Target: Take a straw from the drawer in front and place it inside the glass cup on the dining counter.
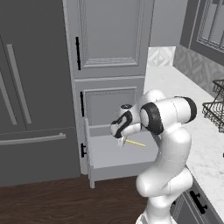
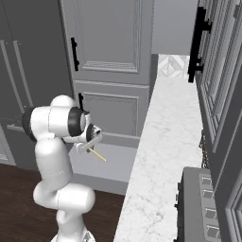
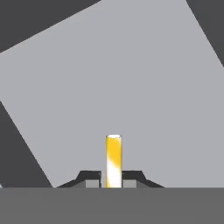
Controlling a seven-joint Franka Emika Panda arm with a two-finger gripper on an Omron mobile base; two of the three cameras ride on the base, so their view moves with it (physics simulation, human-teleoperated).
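The thin yellow straw (image 1: 135,143) sticks out sideways from my gripper (image 1: 121,141), which is shut on its end just above the open drawer (image 1: 103,154). From the right base the same straw (image 2: 98,155) slants down from the gripper (image 2: 88,148) over the drawer's pale inside (image 2: 120,160). In the hand view the straw (image 3: 113,159) stands pinched between the two dark fingertips (image 3: 89,178), with the drawer's pale grey floor (image 3: 131,78) behind it. The glass cup and the dining counter are out of view.
A tall grey cabinet (image 1: 109,39) rises above the drawer, with a dark fridge (image 1: 30,96) to its left. A marble worktop (image 1: 197,131) carrying a black wire rack (image 1: 215,107) runs along the right. Dark wood floor (image 1: 52,201) lies below.
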